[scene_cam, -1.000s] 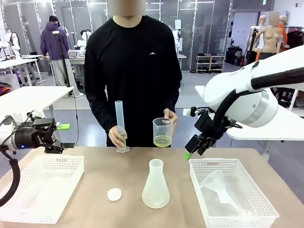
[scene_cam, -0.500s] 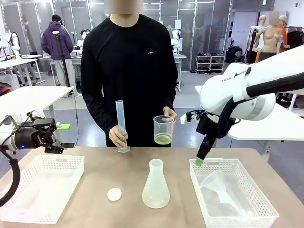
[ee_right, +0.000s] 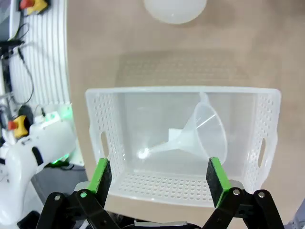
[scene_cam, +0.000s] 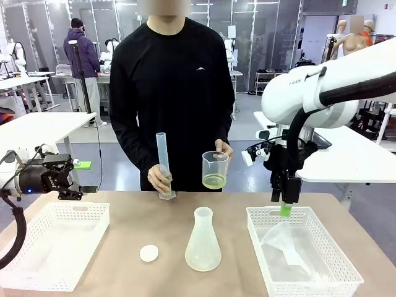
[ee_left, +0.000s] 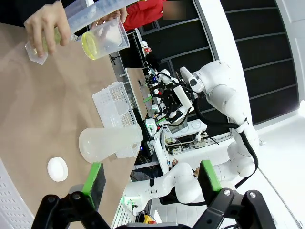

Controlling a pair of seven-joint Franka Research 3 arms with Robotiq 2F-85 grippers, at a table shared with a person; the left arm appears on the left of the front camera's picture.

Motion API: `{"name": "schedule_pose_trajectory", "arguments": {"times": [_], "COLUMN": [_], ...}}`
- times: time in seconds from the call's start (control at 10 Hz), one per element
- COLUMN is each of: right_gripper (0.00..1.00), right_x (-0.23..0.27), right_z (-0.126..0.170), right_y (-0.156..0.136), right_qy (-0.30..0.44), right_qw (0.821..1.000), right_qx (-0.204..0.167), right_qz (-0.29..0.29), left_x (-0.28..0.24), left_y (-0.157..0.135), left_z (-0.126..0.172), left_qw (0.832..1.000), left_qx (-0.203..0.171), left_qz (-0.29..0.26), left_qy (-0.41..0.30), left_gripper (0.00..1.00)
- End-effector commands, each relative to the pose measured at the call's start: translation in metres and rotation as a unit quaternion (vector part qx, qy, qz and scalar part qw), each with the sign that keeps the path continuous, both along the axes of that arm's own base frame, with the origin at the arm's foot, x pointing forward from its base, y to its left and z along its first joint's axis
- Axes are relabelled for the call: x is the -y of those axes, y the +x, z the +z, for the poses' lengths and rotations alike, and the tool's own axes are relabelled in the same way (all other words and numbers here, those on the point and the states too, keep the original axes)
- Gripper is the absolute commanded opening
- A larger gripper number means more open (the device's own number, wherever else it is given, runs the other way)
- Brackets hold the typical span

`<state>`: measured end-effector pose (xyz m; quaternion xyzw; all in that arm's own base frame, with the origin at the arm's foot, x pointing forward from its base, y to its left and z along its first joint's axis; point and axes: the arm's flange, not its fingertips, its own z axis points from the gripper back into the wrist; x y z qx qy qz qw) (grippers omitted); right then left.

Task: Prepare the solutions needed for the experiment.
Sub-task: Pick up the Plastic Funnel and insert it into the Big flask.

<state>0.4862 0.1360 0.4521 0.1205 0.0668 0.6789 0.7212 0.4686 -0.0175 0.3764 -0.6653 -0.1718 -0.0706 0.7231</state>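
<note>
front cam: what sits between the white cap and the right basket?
The frosted conical flask, standing upright, apart from both the cap and the basket. The front view shows it.

The solutions [scene_cam: 214, 182] are a pale yellow-green layer in the clear beaker [scene_cam: 215, 164], set against the person's black top [scene_cam: 173, 93]. On the tan table [scene_cam: 136, 216] the flask [scene_cam: 203, 246] is frosted white. A white cap [scene_cam: 149, 252] and a white basket [scene_cam: 62, 209] sit at its 9 o'clock and a second basket [scene_cam: 272, 213] at its 3 o'clock, both baskets patterned with rows of small holes. The left gripper [ee_left: 150, 179] and the right gripper [ee_right: 157, 174] are black with green pads.
</note>
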Motion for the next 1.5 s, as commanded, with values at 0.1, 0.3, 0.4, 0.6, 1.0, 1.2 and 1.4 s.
{"name": "schedule_pose_trajectory", "arguments": {"times": [0.1,0.3,0.4,0.6,1.0,1.2,1.4], "right_gripper": [1.00,1.00,1.00,1.00,1.00,1.00,1.00], "right_x": [0.000,0.000,0.000,-0.008,-0.009,-0.007,-0.007], "right_z": [0.000,0.000,0.000,-0.015,-0.059,-0.075,-0.087], "right_y": [0.000,0.000,0.000,0.019,0.049,0.055,0.055], "right_qy": [0.000,0.000,0.000,-0.067,-0.057,-0.051,-0.044], "right_qw": [1.000,1.000,1.000,0.997,0.993,0.992,0.991], "right_qx": [0.000,0.000,0.000,0.010,0.013,-0.007,-0.045], "right_qz": [0.000,0.000,0.000,0.041,0.107,0.115,0.122], "left_x": [0.000,0.000,0.000,0.000,0.000,0.000,0.000], "left_y": [-0.002,-0.002,-0.002,-0.002,-0.002,-0.002,-0.002], "left_z": [0.002,0.002,0.002,0.002,0.002,0.002,0.002], "left_qw": [1.000,1.000,1.000,1.000,1.000,1.000,1.000], "left_qx": [0.003,0.003,0.003,0.003,0.003,0.003,0.003], "left_qz": [-0.003,-0.003,-0.003,-0.003,-0.003,-0.003,-0.003], "left_qy": [0.003,0.003,0.003,0.003,0.003,0.003,0.003], "left_gripper": [1.00,1.00,1.00,1.00,1.00,1.00,1.00]}}
